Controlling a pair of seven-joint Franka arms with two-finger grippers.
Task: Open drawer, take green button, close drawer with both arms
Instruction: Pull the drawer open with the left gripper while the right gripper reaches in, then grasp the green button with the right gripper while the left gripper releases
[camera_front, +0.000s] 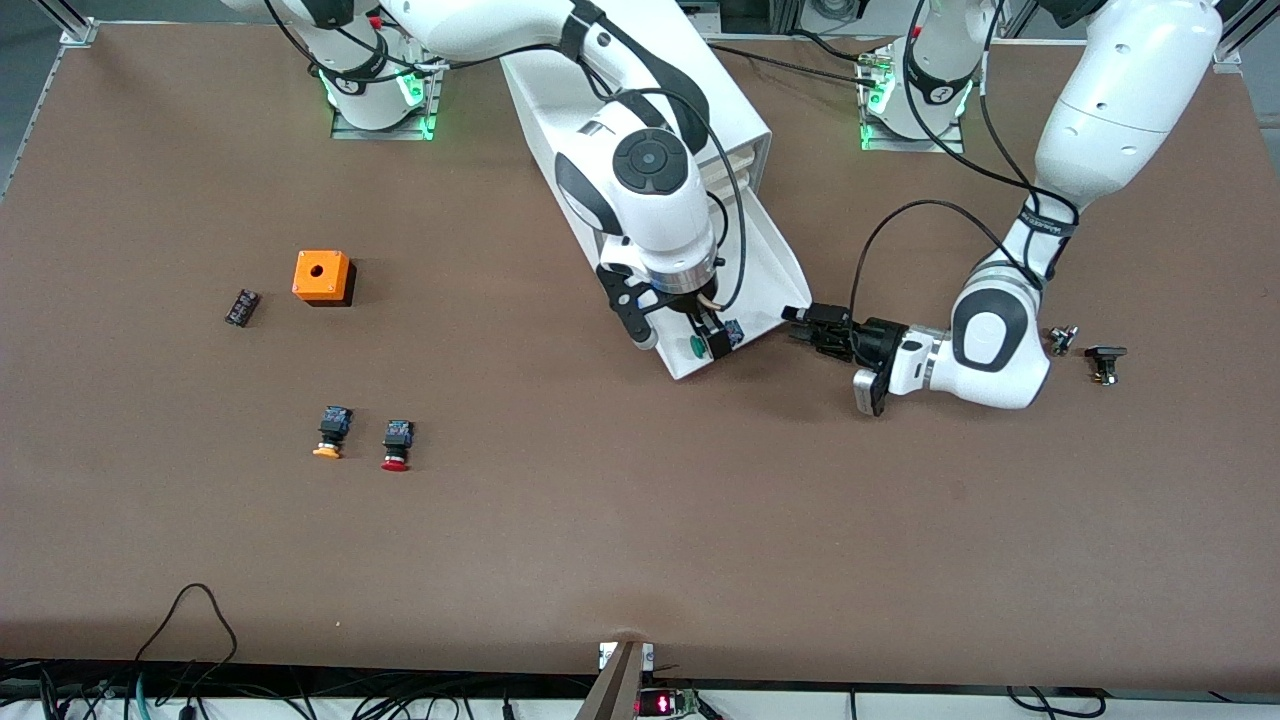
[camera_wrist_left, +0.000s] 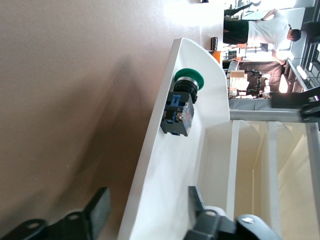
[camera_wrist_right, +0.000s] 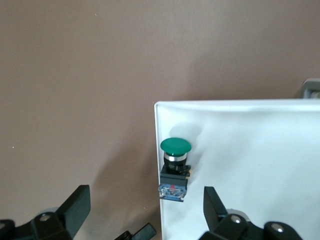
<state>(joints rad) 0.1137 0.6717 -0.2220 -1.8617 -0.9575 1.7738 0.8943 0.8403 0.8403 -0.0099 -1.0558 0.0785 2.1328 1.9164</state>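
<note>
Drawer (camera_front: 770, 262) pulled out of white cabinet (camera_front: 640, 110) on brown table (camera_front: 640, 540). Green-capped button (camera_wrist_right: 174, 167) lying in drawer's front corner, directly beneath right pincer (camera_front: 712, 342), whose jaws spread wide, straddling the drawer's side wall, gripping nothing. Left pincer (camera_front: 800, 327) just beside drawer's front corner, jaws parted either side of the wall, clamped on nothing.
</note>
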